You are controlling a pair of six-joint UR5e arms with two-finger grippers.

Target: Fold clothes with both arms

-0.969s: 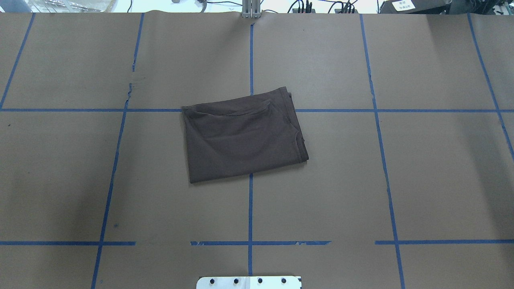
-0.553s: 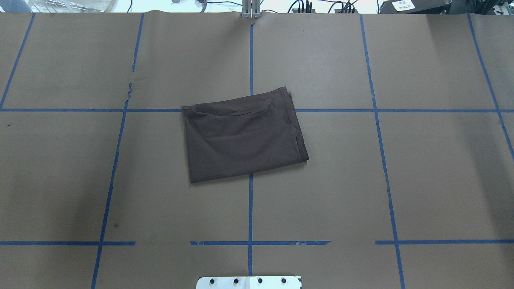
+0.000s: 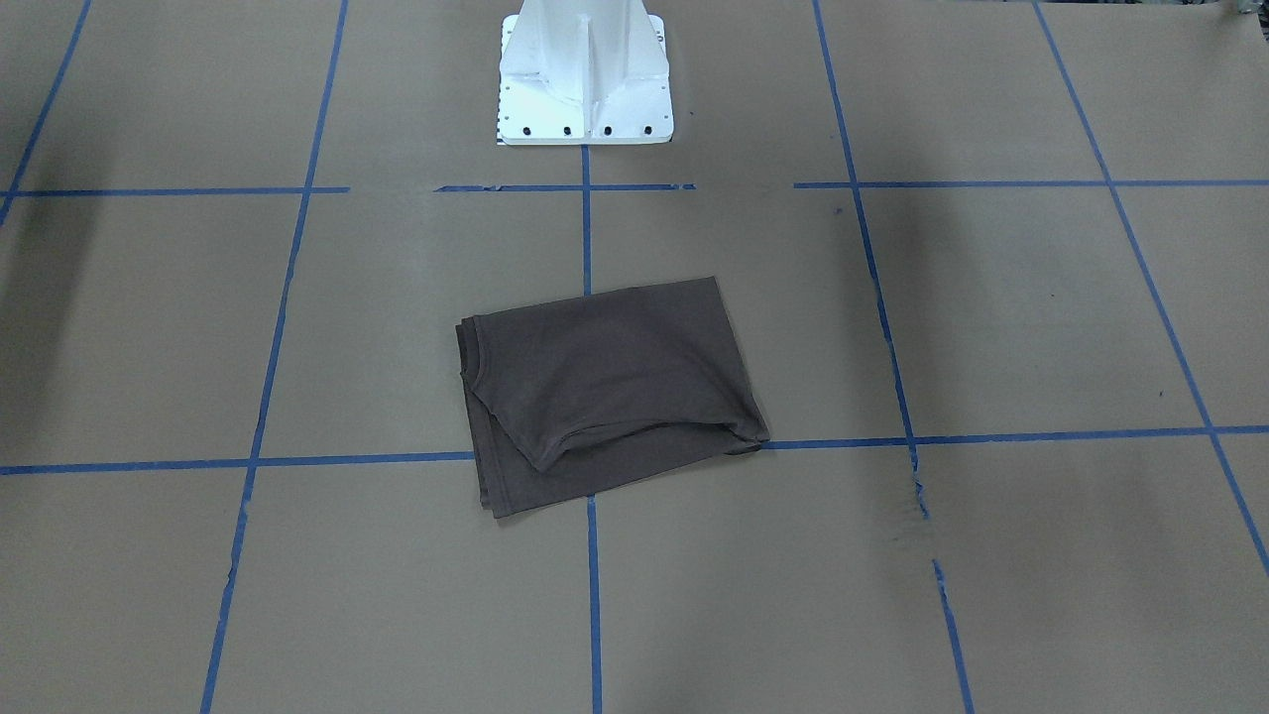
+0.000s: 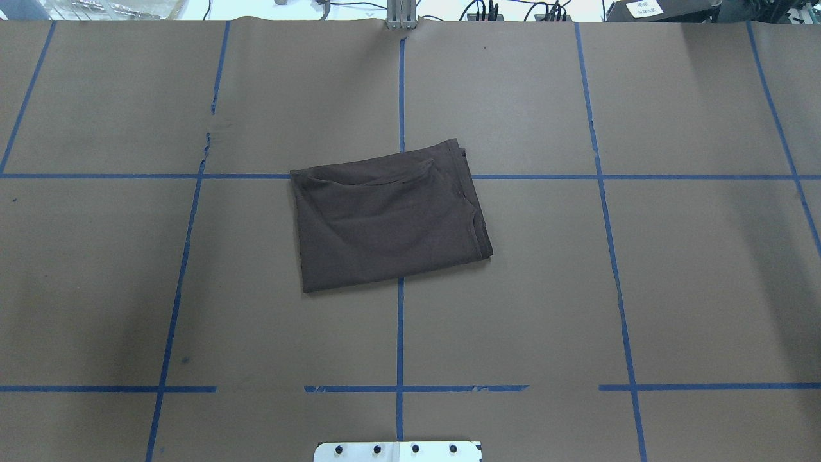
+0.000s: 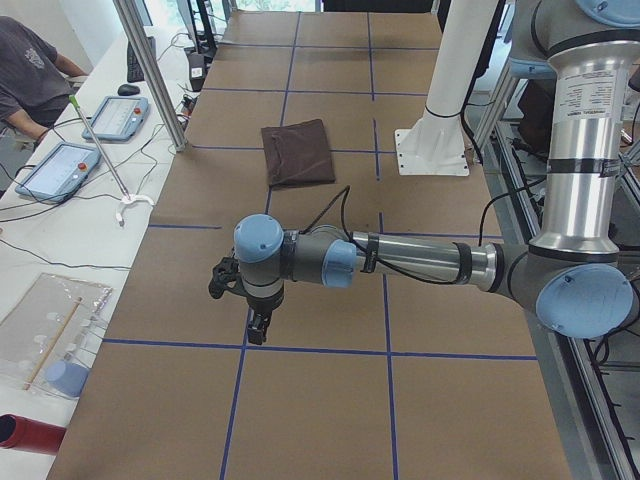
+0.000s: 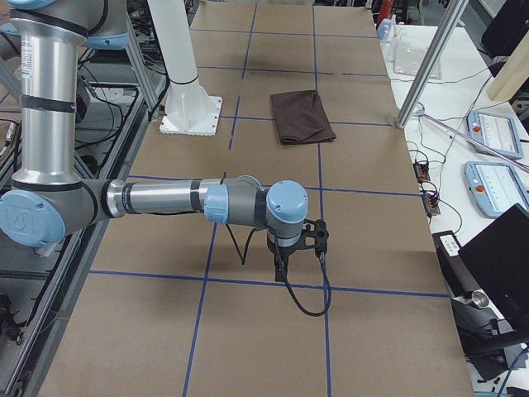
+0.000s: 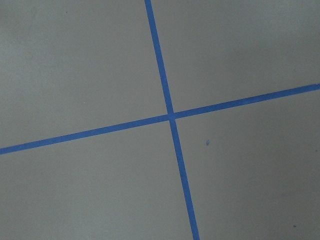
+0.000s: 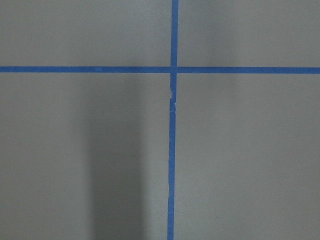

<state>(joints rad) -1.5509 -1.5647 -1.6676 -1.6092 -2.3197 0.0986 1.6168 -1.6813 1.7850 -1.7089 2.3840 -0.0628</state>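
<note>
Brown paper covers the table (image 4: 577,289), and blue tape lines (image 4: 400,333) divide it into a grid of rectangles.

Left side. The left arm (image 5: 420,258) extends low over the table end on the robot's left, well apart from the garment. The left gripper (image 5: 258,325) points down near a tape crossing. The left wrist camera shows only paper and tape (no fingers enter its field). Only the side view shows this gripper, so it cannot be told whether its fingers are apart or together.

Centre. The T-shirt (image 4: 391,218) lies flat on the paper in front of the white pedestal base (image 3: 585,89), across the central tape line. It forms a compact rectangle of several layers, slightly skewed to the grid. One slack lip of cloth runs along the edge farthest from the robot. Nothing touches or holds the garment.

Right side. The right arm (image 6: 165,198) mirrors the left, low over the opposite table end. The right gripper (image 6: 281,266) points down with a black cable (image 6: 306,302) looping beneath it. Its finger state likewise cannot be told.

Progress assessment. The folding appears complete or very nearly so, since the garment is reduced to a small stack and both arms stand clear. At most, the slack lip and the skew could be squared up (optional tidying).
</note>
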